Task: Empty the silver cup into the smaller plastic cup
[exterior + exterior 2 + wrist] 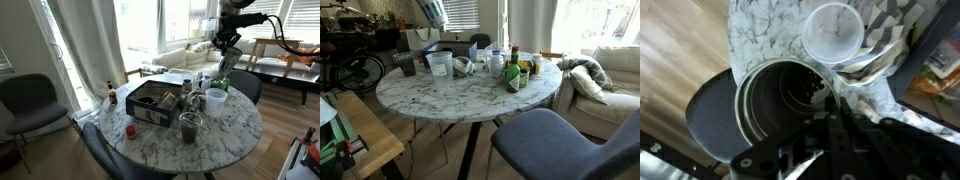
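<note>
High above the counter, the pincer hangs clenched on the silver cup, gripping it at one side of the rim as far as the wrist view shows. That view looks straight down into the tumbler's open mouth, but its long axis leans to one side, mouth up, not yet tipped to pour. Below it, just past its rim in that view, sits the wider whitish cup, which is not the target. The smaller plastic cup is outside the wrist view. In both exterior views it stands upright near the counter's edge, beside the wider whitish cup and well below the pincer. I judge the coming move turns on that offset: the silver cup must travel sideways and down toward the smaller plastic cup, then tilt its mouth over that narrow opening, which leaves little room for error.
</note>
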